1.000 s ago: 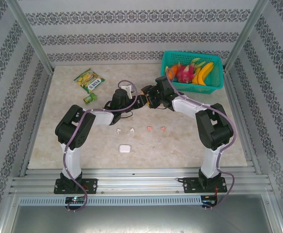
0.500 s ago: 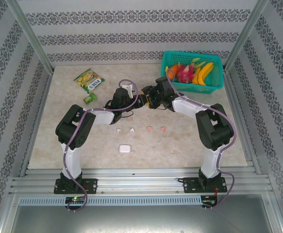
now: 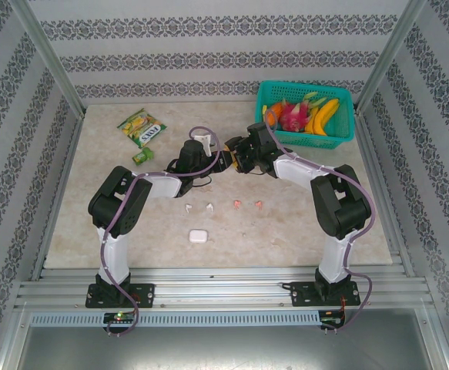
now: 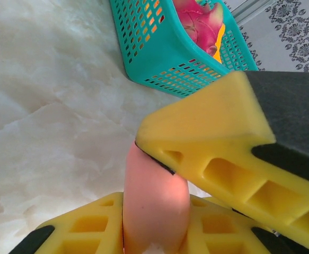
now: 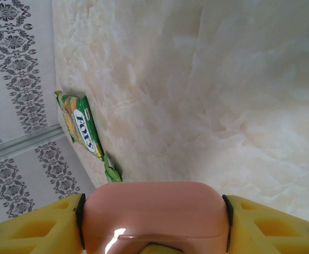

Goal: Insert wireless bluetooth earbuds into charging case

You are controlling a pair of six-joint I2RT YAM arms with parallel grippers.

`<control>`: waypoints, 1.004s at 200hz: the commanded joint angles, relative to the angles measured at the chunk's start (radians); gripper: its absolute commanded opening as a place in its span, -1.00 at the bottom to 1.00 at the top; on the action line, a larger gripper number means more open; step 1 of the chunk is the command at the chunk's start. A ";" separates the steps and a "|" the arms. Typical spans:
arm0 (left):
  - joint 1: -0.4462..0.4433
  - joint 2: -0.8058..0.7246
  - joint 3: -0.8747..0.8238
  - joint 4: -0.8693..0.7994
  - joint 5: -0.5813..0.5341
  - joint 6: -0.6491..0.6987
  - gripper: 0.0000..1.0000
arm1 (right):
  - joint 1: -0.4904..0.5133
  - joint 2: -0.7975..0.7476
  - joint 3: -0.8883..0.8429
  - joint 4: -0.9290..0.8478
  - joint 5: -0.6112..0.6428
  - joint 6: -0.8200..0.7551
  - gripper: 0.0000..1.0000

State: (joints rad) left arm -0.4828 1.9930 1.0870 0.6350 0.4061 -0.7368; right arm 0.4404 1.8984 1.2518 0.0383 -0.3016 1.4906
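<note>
1. white earbuds (image 3: 186, 206) – two.
2. coral-pink earbuds (image 3: 238, 204) – two; earbuds in all, four.
3. white charging case (image 3: 199, 236) – one.
4. pink charging case (image 5: 154, 211) – one; cases in all, two.
5. teal basket (image 3: 301, 139) – one; the fruit heaped inside is too crowded to count.
6. green snack packet (image 3: 142, 127) – one.
7. small green packet (image 3: 140, 156) – one.
8. robot arms (image 3: 120, 202) – two.

arms (image 3: 334, 258): white links, black joints | cables (image 3: 199, 129): purple | jaws: yellow, black-tipped

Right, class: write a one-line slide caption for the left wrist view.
Left gripper pinching the pink charging case, with the teal fruit basket behind on the marble table.
</note>
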 commanded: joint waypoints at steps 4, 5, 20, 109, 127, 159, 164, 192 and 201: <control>-0.004 0.001 0.022 0.003 -0.014 -0.011 -0.77 | -0.001 -0.044 -0.011 0.013 -0.011 0.010 0.17; -0.004 0.000 0.023 0.003 -0.015 -0.011 -0.78 | -0.001 -0.044 -0.011 0.014 -0.011 0.010 0.17; -0.003 -0.003 0.022 0.000 -0.012 -0.013 -0.84 | -0.010 -0.050 -0.008 0.021 -0.019 0.004 0.25; 0.137 -0.066 0.011 -0.016 0.352 -0.056 -0.94 | -0.194 -0.331 -0.230 0.093 -0.039 -0.405 0.87; 0.169 -0.085 0.024 -0.046 0.444 -0.050 -0.94 | -0.229 -0.380 -0.340 0.211 -0.133 -0.487 0.82; 0.189 -0.121 0.071 -0.152 0.557 -0.006 -0.93 | -0.225 -0.442 -0.456 0.326 -0.264 -0.649 0.69; 0.189 -0.126 0.079 -0.172 0.570 0.006 -0.93 | -0.216 -0.448 -0.463 0.326 -0.278 -0.677 0.69; 0.188 -0.150 0.111 -0.226 0.634 0.020 -0.93 | -0.164 -0.462 -0.482 0.322 -0.321 -0.779 0.64; 0.189 -0.157 0.115 -0.230 0.649 0.018 -0.93 | -0.154 -0.463 -0.489 0.331 -0.323 -0.789 0.63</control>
State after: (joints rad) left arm -0.2935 1.8858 1.1664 0.4671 0.9474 -0.7551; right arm 0.2527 1.4769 0.7765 0.2901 -0.5495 0.8429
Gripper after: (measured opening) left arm 0.236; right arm 0.822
